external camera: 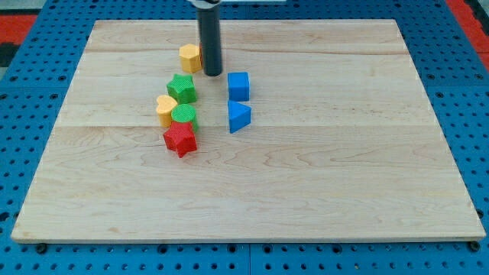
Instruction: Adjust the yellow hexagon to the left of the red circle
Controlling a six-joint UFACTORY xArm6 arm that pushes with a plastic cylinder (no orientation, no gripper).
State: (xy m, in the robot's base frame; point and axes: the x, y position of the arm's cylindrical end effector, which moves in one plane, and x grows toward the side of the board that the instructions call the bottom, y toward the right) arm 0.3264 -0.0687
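Red star sits closest to the bench's near edge, left of centre. Touching it just behind are a yellow heart and a green round-ish block, with a green star further back. Yellow hexagon is up near the far edge, and my tip is right against its right side, so the tool is just a plain rod with nothing gripped. Over to the right are a blue cube and a blue triangle nearer the front. Can't spot any red circle.
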